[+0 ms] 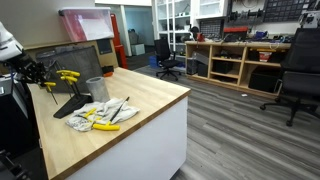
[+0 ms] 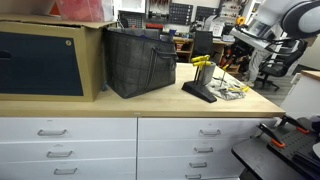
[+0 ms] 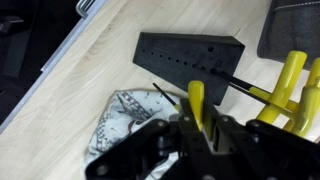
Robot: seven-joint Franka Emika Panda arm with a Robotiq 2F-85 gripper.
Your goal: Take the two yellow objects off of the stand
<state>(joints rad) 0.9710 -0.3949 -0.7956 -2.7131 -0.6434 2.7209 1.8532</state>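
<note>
Yellow T-handle hex key (image 3: 196, 100): handle sits between the fingers (image 3: 220, 130), which look clamped on it, just in front of the stand (image 3: 190, 55). Second hex key (image 3: 290, 80) close beside, apparently on the stand. Already free, so carry it away, avoid snagging the neighbour, then set down on the table (image 3: 90, 70) near the cloth (image 3: 125, 115).
</note>
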